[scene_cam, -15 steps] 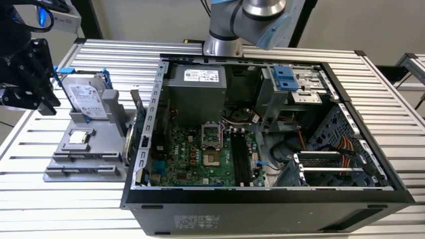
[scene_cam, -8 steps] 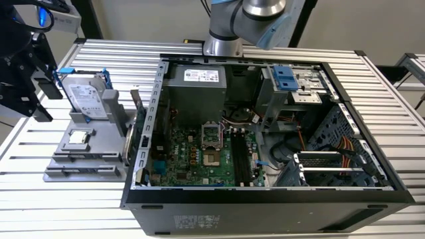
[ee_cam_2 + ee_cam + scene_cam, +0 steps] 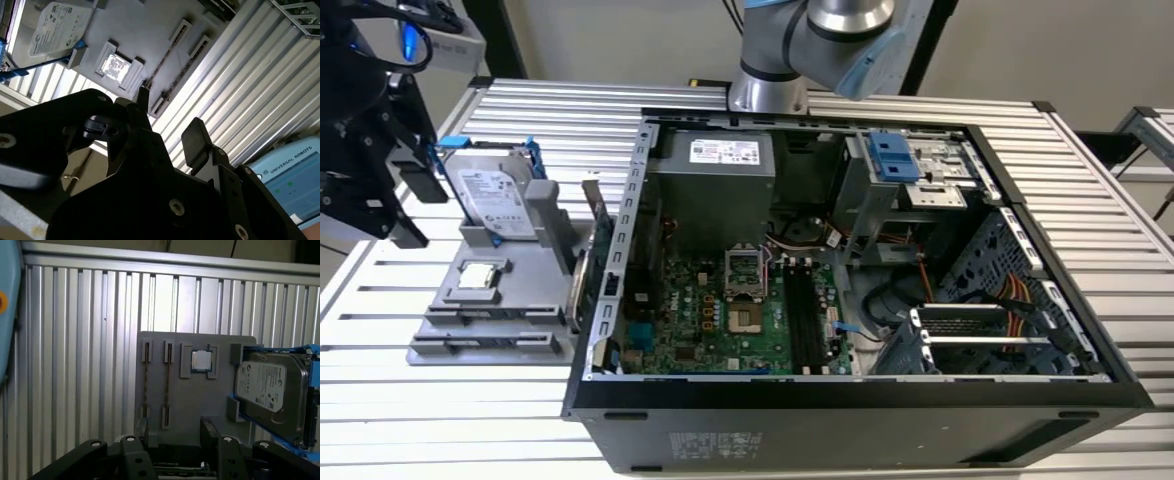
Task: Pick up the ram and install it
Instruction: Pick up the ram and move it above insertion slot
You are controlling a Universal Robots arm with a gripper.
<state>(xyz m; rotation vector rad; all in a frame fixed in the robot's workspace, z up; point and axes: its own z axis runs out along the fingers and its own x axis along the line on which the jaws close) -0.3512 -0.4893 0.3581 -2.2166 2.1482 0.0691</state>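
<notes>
Two thin ram sticks stand on edge in slots of a grey holder tray [image 3: 200,405]. One ram stick [image 3: 145,385] lies beside the other [image 3: 166,387], next to a small square chip [image 3: 201,360]. In the second wrist view the same sticks [image 3: 165,62] run across the tray. My gripper [image 3: 175,440] hovers above the tray's near end, open, with nothing between its fingers [image 3: 197,140]. In the exterior view the gripper [image 3: 411,200] hangs over the tray's left side. The long black memory slots [image 3: 798,320] lie on the motherboard inside the open case.
The open computer case [image 3: 854,400] lies on a slatted metal table [image 3: 454,420]. A silver hard drive [image 3: 491,200] in a blue bracket stands at the tray's far end. The arm's base [image 3: 767,90] rises behind the case. Cables and a drive cage crowd the case's right half.
</notes>
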